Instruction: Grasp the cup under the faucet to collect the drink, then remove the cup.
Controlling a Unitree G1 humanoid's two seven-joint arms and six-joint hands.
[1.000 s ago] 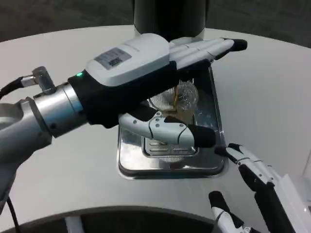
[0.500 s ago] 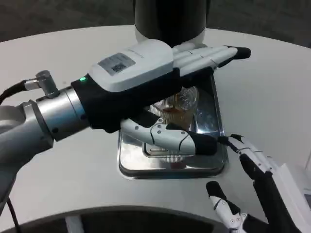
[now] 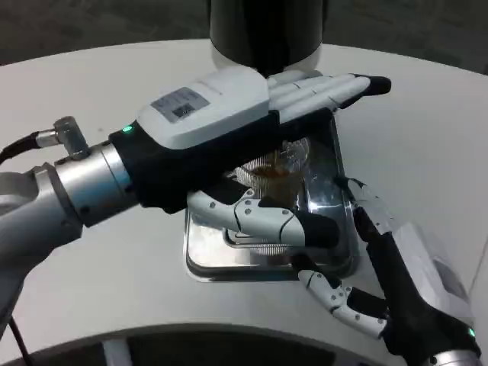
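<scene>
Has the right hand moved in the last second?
Yes. The right hand has come in toward the metal tray, its fingers now at the tray's right edge, close to the left hand that holds the cup.

The left hand (image 3: 229, 126) covers most of the clear cup (image 3: 284, 162) at frame centre; only part of its rim and amber drink shows, so whether the fingers touch it is unclear. The dark dispenser (image 3: 267, 30) is cut off by the top edge. The right hand (image 3: 381, 267) runs off the lower right corner.
</scene>
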